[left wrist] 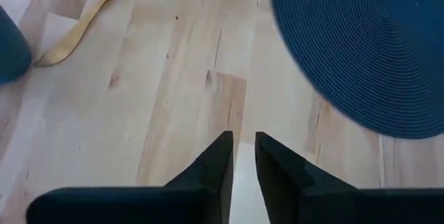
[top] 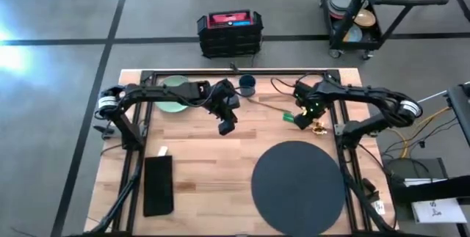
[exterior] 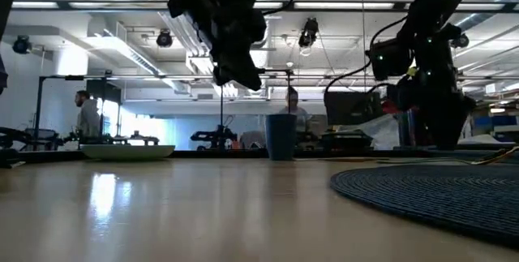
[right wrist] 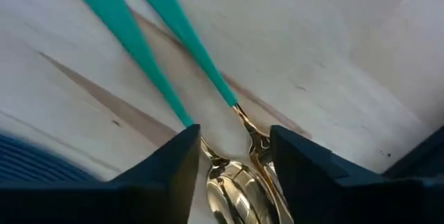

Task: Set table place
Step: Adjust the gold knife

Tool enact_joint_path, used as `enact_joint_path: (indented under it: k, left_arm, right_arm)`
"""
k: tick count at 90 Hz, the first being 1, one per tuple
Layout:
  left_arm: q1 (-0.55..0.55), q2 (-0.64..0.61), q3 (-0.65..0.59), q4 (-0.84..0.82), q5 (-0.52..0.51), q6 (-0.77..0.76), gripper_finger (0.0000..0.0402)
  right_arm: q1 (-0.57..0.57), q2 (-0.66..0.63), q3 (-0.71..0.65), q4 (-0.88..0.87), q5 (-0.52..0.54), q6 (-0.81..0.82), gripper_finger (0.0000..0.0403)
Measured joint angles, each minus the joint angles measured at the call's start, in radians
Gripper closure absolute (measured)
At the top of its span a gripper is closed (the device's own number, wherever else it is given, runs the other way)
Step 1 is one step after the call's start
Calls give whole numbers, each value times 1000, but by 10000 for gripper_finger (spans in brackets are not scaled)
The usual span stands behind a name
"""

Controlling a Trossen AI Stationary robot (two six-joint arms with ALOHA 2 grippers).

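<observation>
Your right gripper straddles the gold cutlery beside the placemat, fingers apart around it. Your left gripper, nearly closed and empty, hovers mid-table.

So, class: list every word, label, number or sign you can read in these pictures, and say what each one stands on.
None can be read.
Black crate on the floor beyond the table: red label on top, print too blurred.
White tag by the black napkin: no legible text.
White papers at the table's right: marks too small.
</observation>
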Motion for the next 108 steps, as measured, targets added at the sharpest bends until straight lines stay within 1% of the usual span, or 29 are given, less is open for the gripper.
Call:
enact_joint_path:
  k: [13, 30, 40, 51, 56, 66, 72, 77, 96, 108]
  left_arm:
    - [0, 0, 0, 0, 0, 0, 358]
    - [0, 0, 0, 0, 0, 0, 363]
    - [0, 0, 0, 0, 0, 0, 365]
    - [0, 0, 0, 0, 0, 0, 364]
    - [0, 0, 0, 0, 0, 0, 363]
    - [0, -1, 0, 0, 0, 0, 366]
    - [0, -1, 0, 0, 0, 0, 370]
    - [0, -3, 0, 0, 0, 0, 374]
    - [0, -26, 0, 2, 0, -8, 381]
    - [0, -79, 0, 16, 0, -8, 381]
  right_arm:
    - [0, 49, 0, 28, 37, -6, 238]
    - [0, 109, 2, 73, 41, -7, 274]
    - [0, 130, 5, 78, 33, -7, 309]
    - [1, 130, 4, 83, 22, -9, 377]
    - [1, 122, 4, 86, 24, -4, 392]
    - [1, 102, 0, 87, 68, 30, 397]
    - [-1, 77, -3, 88, 126, 45, 399]
    - [-3, 44, -1, 79, 134, 57, 400]
    - [15, -103, 11, 69, 92, 130, 402]
    - [94, -171, 36, 78, 51, 192, 402]
